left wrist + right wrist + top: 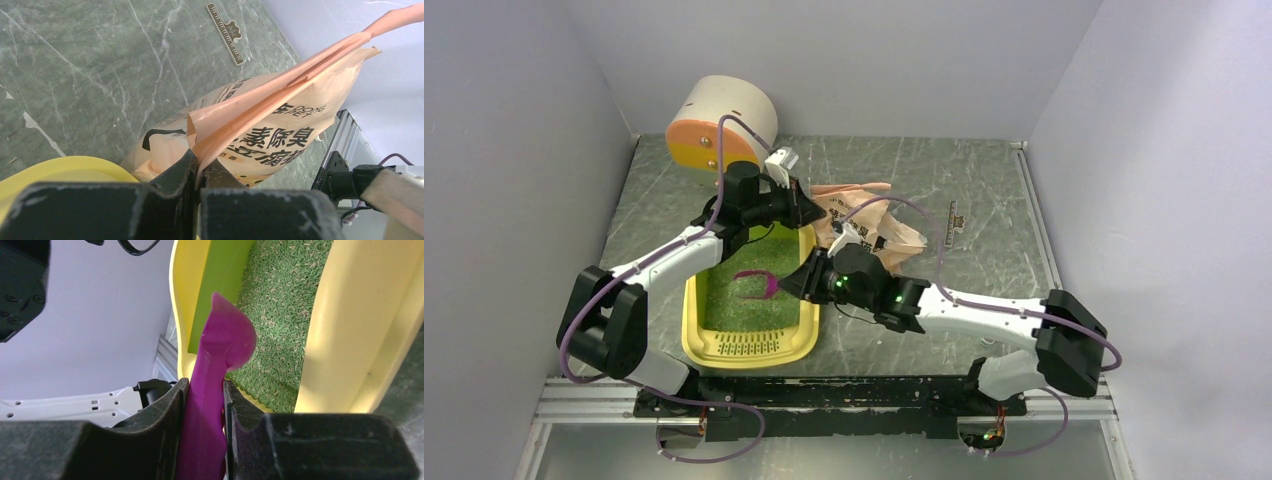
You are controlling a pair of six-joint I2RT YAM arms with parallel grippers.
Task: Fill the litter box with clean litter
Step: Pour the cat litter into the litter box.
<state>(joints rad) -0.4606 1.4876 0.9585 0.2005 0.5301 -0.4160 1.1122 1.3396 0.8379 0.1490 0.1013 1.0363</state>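
Note:
The yellow litter box (pixel 749 351) lies left of centre, its slotted grille toward the arms, and the clean litter (pixel 749 305) covers its floor in green granules. My right gripper (pixel 800 281) is shut on the handle of a magenta scoop (pixel 754 284), whose head hangs over the litter. In the right wrist view the scoop (pixel 222 347) is clamped in the gripper (pixel 202 390), with litter (pixel 280 300) and the box wall (pixel 345 330) beyond. My left gripper (pixel 810 212) is shut on the edge of the pink-beige bag (pixel 874 225) at the box's far right corner. The left wrist view shows the gripper (pixel 199 167) pinching the bag's fold (pixel 270 130).
A white cylinder with an orange end (pixel 719 125) stands at the back left, close behind the left arm. A small brown ruler-like strip (pixel 951 222) lies on the marbled floor right of the bag. Grey walls close in on three sides.

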